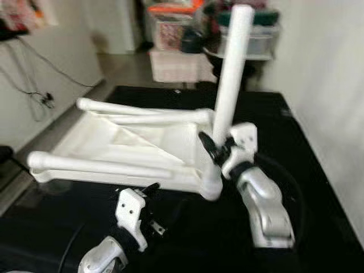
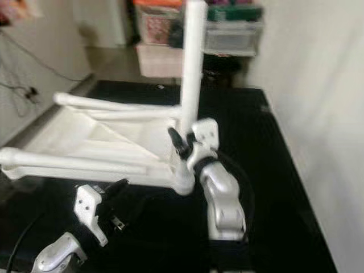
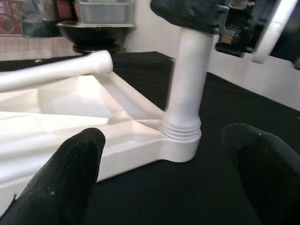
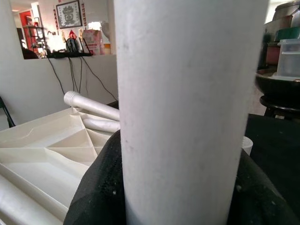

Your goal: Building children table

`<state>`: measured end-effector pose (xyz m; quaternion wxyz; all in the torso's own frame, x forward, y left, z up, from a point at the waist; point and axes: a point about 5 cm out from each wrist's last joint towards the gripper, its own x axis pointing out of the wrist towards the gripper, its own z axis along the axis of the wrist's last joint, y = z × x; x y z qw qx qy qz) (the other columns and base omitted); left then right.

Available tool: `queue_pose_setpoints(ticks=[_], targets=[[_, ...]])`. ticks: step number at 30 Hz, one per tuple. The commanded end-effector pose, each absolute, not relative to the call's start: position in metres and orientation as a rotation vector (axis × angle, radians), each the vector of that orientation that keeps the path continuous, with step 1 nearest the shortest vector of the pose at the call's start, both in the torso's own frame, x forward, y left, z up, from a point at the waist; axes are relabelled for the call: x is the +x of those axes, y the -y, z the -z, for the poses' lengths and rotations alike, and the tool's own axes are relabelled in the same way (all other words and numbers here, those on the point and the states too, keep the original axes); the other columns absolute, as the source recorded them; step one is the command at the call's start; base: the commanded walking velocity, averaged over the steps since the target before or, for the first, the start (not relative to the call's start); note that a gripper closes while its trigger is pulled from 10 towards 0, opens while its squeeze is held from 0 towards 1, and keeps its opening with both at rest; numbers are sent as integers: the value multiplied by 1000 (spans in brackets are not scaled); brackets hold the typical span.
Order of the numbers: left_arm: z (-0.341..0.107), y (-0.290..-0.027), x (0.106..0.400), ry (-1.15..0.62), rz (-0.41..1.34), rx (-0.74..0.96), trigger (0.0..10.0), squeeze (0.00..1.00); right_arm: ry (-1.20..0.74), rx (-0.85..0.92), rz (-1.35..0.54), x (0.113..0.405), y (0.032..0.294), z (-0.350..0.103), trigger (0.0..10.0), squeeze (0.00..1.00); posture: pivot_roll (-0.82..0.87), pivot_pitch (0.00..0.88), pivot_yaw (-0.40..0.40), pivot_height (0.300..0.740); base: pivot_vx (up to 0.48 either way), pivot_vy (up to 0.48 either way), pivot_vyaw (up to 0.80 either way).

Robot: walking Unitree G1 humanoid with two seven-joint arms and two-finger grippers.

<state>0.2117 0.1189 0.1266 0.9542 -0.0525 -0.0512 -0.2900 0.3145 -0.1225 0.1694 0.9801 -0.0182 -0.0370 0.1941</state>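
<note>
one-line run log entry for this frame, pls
stage: leg fitting | right gripper: shut on upright leg, seated in corner socket | left gripper: open, near socket | tabletop: upside down on black surface

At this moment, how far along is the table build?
One leg stands upright in the corner socket of the upturned white tabletop, with the right pincer clamped on it. Three loose legs lie on the tabletop, not yet fitted. The left pincer hangs open nearby.

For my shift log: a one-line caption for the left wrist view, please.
Open left gripper faces the upright table leg seated in the upturned tabletop's corner socket, right gripper clamping it above.
</note>
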Motion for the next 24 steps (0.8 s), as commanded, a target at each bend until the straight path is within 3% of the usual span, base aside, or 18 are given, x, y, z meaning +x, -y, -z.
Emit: queue_pose_setpoints(ticks=[1,3,4,7,8,9,12,18,19,20,24], targets=[[-124,-119,212,80,609,-105,10000,0,-152,-83,-355,313,136,-122,0,0,31,58,-10,740,0,0,0],[-124,-118,212,82,604,-94,10000,0,-138,-89,-382,318,131,-125,0,0,29,53,-4,740,0,0,0],[-124,-119,213,86,588,-93,10000,0,-144,-108,-407,320,127,-127,9137,0,38,51,-7,740,0,0,0],[-124,-120,213,89,577,-93,10000,0,-149,-121,-422,321,125,-129,9137,0,38,51,-7,740,0,0,0],[-124,-121,213,91,570,-92,10000,0,-153,-130,-508,322,118,-132,10000,867,39,48,-10,740,0,0,0],[-124,-121,213,91,570,-93,10000,0,-146,-122,-533,324,113,-139,10000,1000,38,47,-11,740,0,0,0],[-123,-120,214,88,578,-95,10000,0,-116,-81,-618,328,105,-154,10000,1000,34,41,-12,740,0,0,0],[-122,-118,215,85,587,-100,10000,0,-22,-121,-991,334,103,-182,10000,1000,42,28,-17,740,0,0,0],[-122,-118,215,85,587,-100,10000,0,-19,-147,-1066,333,105,-185,10000,953,42,28,-17,740,0,0,0],[-122,-117,216,86,587,-100,10000,0,-24,-153,-1135,335,107,-188,10000,0,47,26,-21,740,0,0,0],[-122,-117,216,87,585,-100,10000,0,-29,-156,-1203,341,111,-194,10000,0,50,22,-23,740,0,0,0]])
